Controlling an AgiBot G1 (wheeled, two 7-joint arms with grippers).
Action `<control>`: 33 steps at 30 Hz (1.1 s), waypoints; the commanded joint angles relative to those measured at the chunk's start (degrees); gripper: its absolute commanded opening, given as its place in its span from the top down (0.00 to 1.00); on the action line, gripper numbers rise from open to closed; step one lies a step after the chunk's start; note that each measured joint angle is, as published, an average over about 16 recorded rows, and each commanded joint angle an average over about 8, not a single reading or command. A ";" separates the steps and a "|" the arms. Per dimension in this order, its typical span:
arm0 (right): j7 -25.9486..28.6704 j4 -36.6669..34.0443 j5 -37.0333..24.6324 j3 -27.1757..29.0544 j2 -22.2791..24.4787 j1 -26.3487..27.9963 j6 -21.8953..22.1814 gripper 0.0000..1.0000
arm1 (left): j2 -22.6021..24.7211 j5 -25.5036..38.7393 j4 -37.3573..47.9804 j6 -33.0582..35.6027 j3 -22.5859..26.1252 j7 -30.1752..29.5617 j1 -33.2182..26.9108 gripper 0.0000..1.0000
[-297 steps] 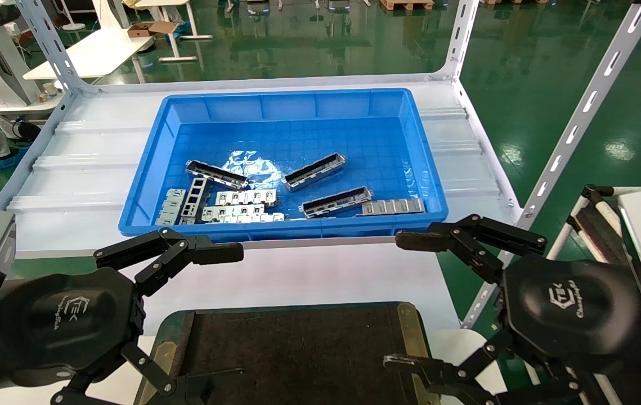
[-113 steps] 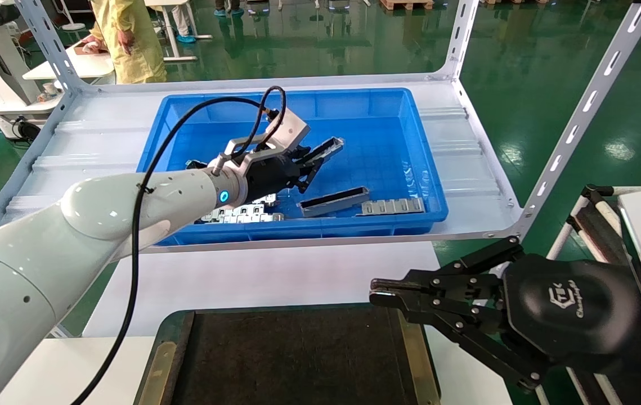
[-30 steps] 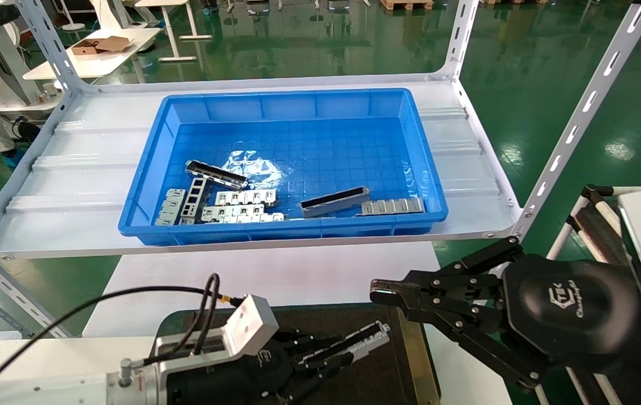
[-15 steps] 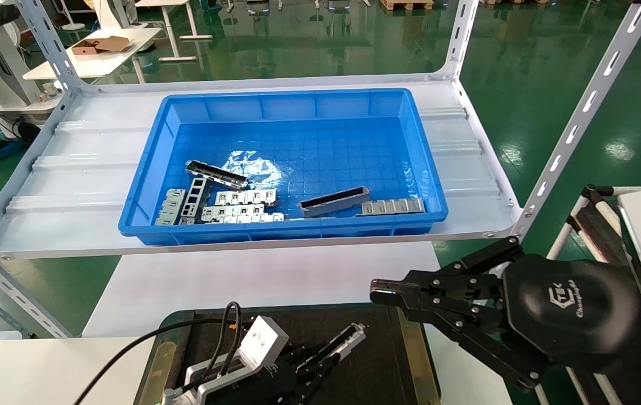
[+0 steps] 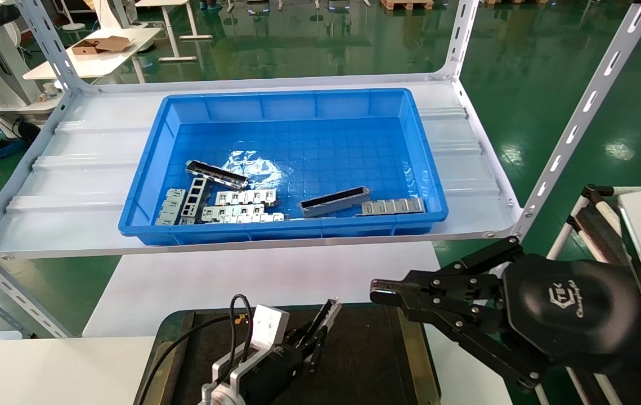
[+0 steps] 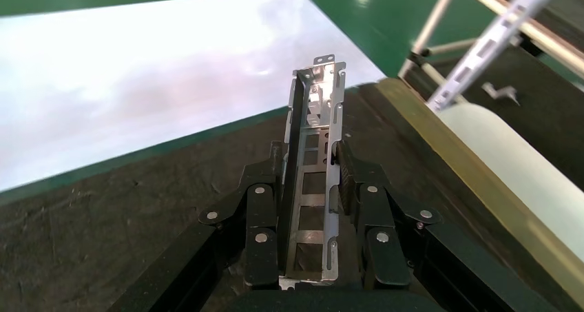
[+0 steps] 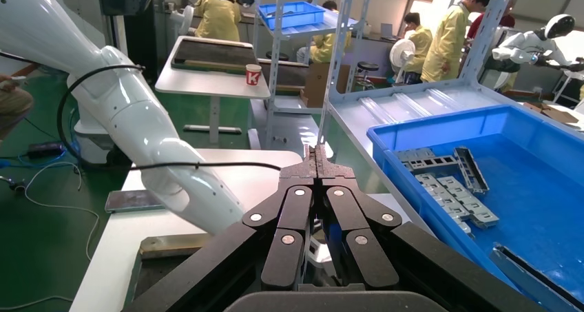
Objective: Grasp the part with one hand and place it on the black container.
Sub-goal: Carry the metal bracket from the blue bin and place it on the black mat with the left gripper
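Observation:
My left gripper (image 5: 313,333) is shut on the part (image 5: 327,315), a long silver channel-shaped housing, low over the black container (image 5: 365,360) near its far edge. In the left wrist view the part (image 6: 313,167) lies lengthwise between the two black fingers (image 6: 258,209), its far end sticking out past the fingertips toward the container's far edge (image 6: 172,153). My right gripper (image 5: 379,291) is shut and empty, held above the container's right brass strip (image 5: 413,349). It also shows shut in the right wrist view (image 7: 317,157).
The blue bin (image 5: 283,163) on the grey shelf holds two more housings (image 5: 332,201) and several flat silver plates (image 5: 241,205). White tabletop (image 5: 264,275) lies between shelf and container. A shelf post (image 5: 579,118) rises on the right.
My left gripper has swung the part from pointing right to pointing toward the container's far edge, and moved a little farther from me. The right arm has not moved.

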 commanded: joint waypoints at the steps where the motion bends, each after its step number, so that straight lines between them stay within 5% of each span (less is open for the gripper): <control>1: 0.00 0.00 0.00 0.00 0.00 0.00 0.00 1.00 | 1.44 -1.63 0.12 -3.26 0.92 -0.14 -0.24 1.00; 20: 0.00 0.00 0.00 0.00 0.00 0.00 0.00 1.00 | 13.03 -34.15 0.16 -27.08 10.20 10.20 -10.64 1.00; 33: 0.00 0.00 0.00 -0.01 0.00 0.00 0.00 1.00 | 14.73 -30.37 3.07 -25.04 7.01 3.93 -7.37 1.00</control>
